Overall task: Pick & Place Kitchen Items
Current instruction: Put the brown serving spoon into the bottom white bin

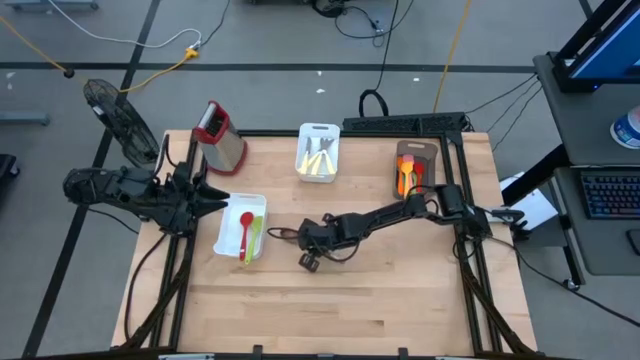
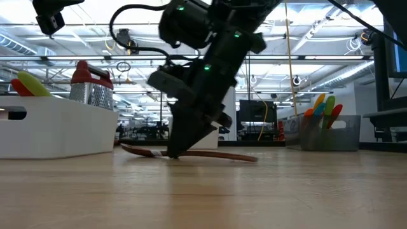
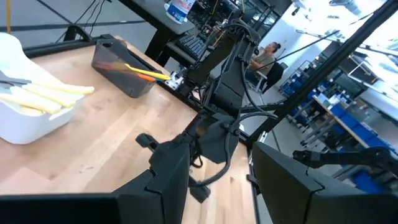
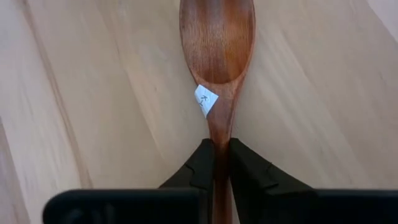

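A brown wooden spoon [image 4: 217, 43] lies on the wooden table near its middle, and my right gripper [image 1: 303, 240] is shut on it. It shows in the low view as a long low shape [image 2: 216, 155] under the gripper. The spoon's bowl [image 1: 281, 233] points toward the table's left. My left gripper [image 1: 215, 200] hangs open above the left side, next to a white tray [image 1: 228, 243] that holds a red spoon [image 1: 245, 227] and a green spatula [image 1: 253, 238]. My right gripper pinches the spoon's neck [image 4: 219, 138], just behind the bowl and a small white sticker [image 4: 205, 99], between its two fingers [image 4: 202, 163]. The fingers slant down from the table's right side, and the handle runs back under them. The spoon lies along the table top [image 2: 238, 157].
A steel grater with a red top [image 1: 218, 135] stands at the far left. A white tray [image 1: 305, 135] of pale utensils sits far centre. A brown tray [image 1: 428, 150] with orange and yellow utensils sits far right. Bare wood fills the table's near half [image 1: 330, 310].
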Controlling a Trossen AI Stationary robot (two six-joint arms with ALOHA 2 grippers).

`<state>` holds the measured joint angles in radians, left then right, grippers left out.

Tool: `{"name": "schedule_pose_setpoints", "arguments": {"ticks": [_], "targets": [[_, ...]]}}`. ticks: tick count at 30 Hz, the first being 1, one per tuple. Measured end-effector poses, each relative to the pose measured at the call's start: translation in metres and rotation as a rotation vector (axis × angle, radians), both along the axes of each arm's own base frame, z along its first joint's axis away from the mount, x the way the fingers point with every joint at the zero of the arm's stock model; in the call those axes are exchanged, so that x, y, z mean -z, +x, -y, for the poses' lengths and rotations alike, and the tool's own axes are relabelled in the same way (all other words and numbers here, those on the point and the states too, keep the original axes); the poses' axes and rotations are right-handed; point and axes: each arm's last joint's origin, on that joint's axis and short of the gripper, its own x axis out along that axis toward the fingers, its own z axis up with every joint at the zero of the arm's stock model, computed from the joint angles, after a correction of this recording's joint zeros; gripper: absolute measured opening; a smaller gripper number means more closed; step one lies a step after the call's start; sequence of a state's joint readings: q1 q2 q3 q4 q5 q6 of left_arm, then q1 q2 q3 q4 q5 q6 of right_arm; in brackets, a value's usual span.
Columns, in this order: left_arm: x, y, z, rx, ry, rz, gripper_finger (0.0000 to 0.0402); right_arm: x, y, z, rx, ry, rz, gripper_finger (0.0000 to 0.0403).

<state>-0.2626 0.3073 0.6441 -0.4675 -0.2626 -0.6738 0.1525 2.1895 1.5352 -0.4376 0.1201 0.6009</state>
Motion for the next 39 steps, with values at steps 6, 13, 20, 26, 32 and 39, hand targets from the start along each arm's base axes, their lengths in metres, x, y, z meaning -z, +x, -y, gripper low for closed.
{"name": "schedule_pose_setpoints", "arguments": {"ticks": [6, 13, 20, 26, 32, 39], "targets": [[0.0, 0.0, 0.0, -0.001, -0.017, 0.0, 0.0182, -0.022, 0.001, 0.0, -0.003, 0.02, 0.075, 0.0022], [0.0, 0.0, 0.0, -0.001, -0.022, 0.0, 0.0182, -0.024, 0.001, 0.001, 0.01, 0.039, 0.087, 0.0022], [0.0, 0.0, 0.0, -0.005, -0.058, 0.0, 0.0182, -0.025, 0.003, 0.0, 0.027, 0.068, 0.11, 0.0021], [0.0, 0.0, 0.0, -0.007, -0.074, -0.001, 0.0182, -0.028, 0.005, -0.001, 0.011, 0.106, 0.13, 0.0021], [0.0, 0.0, 0.0, -0.011, -0.083, 0.0, 0.0182, -0.04, 0.008, 0.003, 0.022, 0.117, 0.192, 0.0021], [0.0, 0.0, 0.0, -0.012, -0.094, -0.003, 0.0182, -0.068, 0.007, 0.017, 0.036, 0.107, 0.266, 0.0021]]}}
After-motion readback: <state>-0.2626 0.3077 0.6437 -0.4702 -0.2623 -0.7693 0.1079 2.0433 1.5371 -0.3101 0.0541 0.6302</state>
